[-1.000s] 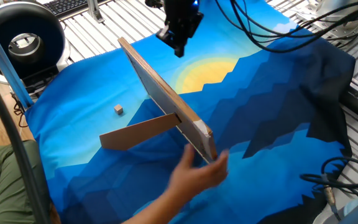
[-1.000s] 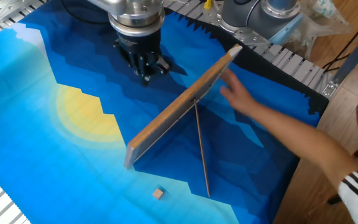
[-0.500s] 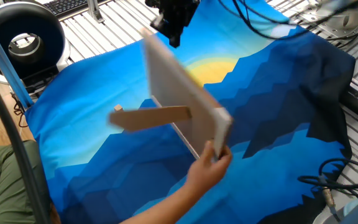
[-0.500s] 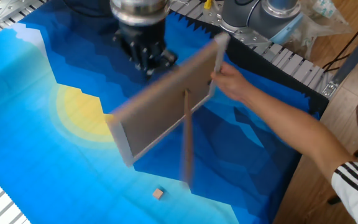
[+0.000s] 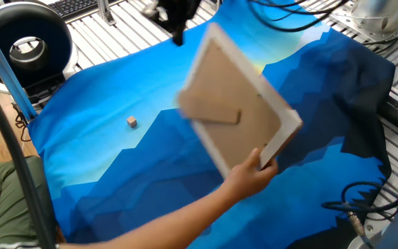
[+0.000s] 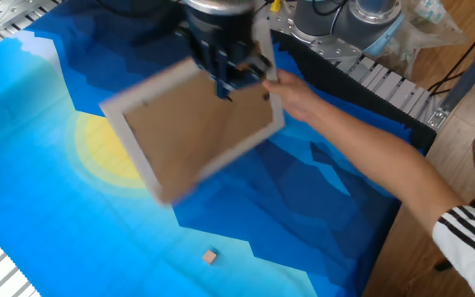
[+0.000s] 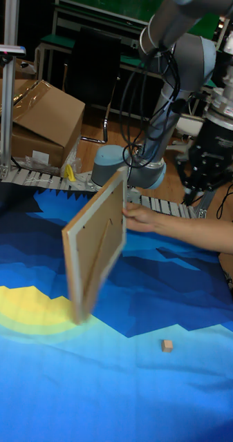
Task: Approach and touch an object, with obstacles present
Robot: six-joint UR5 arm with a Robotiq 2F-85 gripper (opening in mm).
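The object, a tiny light-brown cube [image 5: 131, 122], lies alone on the blue cloth, also seen as the cube [image 6: 210, 256] and the cube [image 7: 167, 344]. The obstacle board [image 5: 240, 124] with its white edge is up in the air, tilted and held by a person's hand [image 5: 249, 178]. Its brown prop panel [image 5: 211, 114] sticks out from its back. My gripper [image 5: 176, 21] is blurred at the far edge of the cloth, behind the board and far from the cube. In the other fixed view the gripper [image 6: 229, 78] hangs over the board [image 6: 192, 132], fingers together and holding nothing.
The person's arm [image 6: 369, 177] reaches across the cloth from the near left side. A round black fan [image 5: 23, 45] stands at the back left. Cables [image 5: 365, 200] lie at the right edge. A cardboard box [image 7: 36, 121] sits behind the table.
The hand has lifted the board off the cloth and swung it flat-face up toward the right. My gripper has shifted sideways along the far edge. The cube has not moved.
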